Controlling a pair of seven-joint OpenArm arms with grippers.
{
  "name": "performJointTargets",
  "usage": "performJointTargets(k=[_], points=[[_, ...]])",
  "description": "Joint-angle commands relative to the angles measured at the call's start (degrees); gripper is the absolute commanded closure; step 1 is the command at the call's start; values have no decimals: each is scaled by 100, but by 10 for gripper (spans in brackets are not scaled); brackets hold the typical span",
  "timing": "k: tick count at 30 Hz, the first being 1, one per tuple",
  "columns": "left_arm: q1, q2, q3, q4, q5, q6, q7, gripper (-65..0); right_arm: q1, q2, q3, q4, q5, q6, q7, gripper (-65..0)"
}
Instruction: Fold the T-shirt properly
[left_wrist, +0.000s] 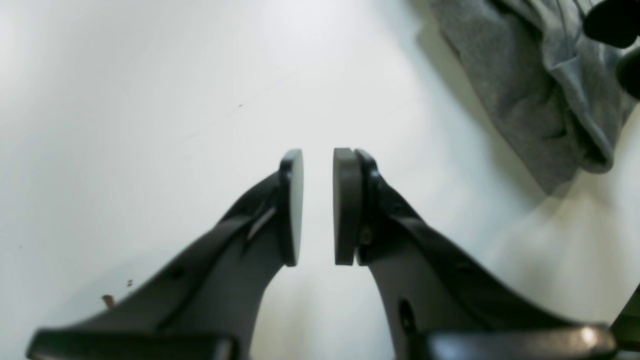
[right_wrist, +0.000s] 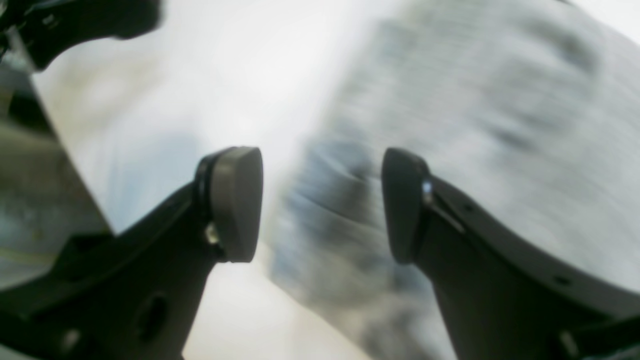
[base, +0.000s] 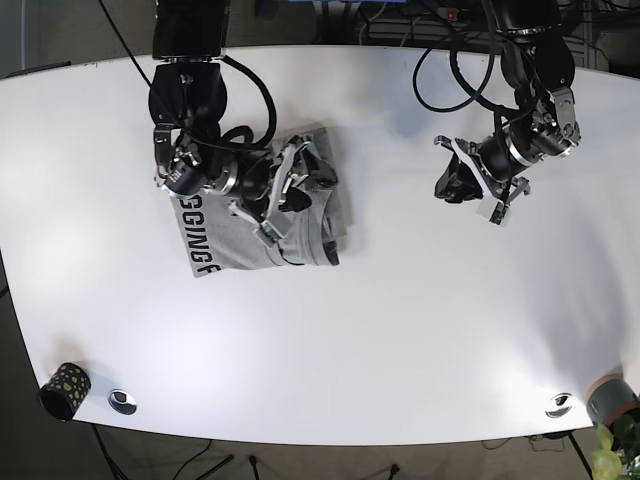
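Note:
The grey T-shirt (base: 255, 225) lies bunched and partly folded on the white table (base: 400, 320), left of centre, with black lettering on its left part. My right gripper (base: 290, 195) hovers over the shirt's right, crumpled side. In the right wrist view the gripper (right_wrist: 322, 205) is open, with blurred grey cloth (right_wrist: 475, 125) under it and nothing between the pads. My left gripper (base: 447, 182) is over bare table well to the right of the shirt. In the left wrist view it (left_wrist: 318, 205) is empty with a narrow gap between the pads, and the shirt (left_wrist: 530, 90) lies at the upper right.
A dark dotted cup (base: 65, 388) and a metal disc (base: 122, 400) sit at the front left corner. Another disc (base: 557, 404) and a potted plant (base: 615, 405) are at the front right. Cables hang behind the table's back edge.

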Motion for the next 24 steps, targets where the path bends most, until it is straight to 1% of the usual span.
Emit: performJointTargets(k=[1,3,4,6,8,10,13,17,18,20,22,24], points=[[-113,-104,169,130,-116,-30,-132,-89,90,40,-97,-17,137,32,263,-350],[-157,-165,380,174,-134,-30,-132,-90,90,66,-27,-8,172,32,316,-350],[-228,-174,520,270,-116,-30,-132,-90,99,75,105,1,190,32,316,-350],[-298,-157,775,376,-107,-30,-132,-90,125,198,431,53,190,32,316,-350],[-360,-130,1145,385,-107,-30,-132,-90,204,365,905,53,190,32,325,-350],[-491,-121,1417,367,-99,-30,-141,-90,380,453,1231,27,146,32,325,-349],[-720,90,1901,367,139,-30,-141,-90,626,734,1609,-175,93,32,325,-349],[-852,529,2472,341,508,-30,-141,-90,1136,1209,1670,-720,84,32,325,-339],[-896,652,2630,262,605,-30,-141,-90,1250,1297,1670,-914,84,32,351,-320],[-984,837,2806,33,763,-30,-158,-90,1488,1402,1653,-1336,84,32,527,-262],[-1142,1118,2982,-371,903,-30,-167,-90,1769,1490,1635,-1907,84,32,729,-176],[-1291,1329,3052,-679,965,-30,-167,-90,1927,1534,1626,-2347,58,32,870,-130]])
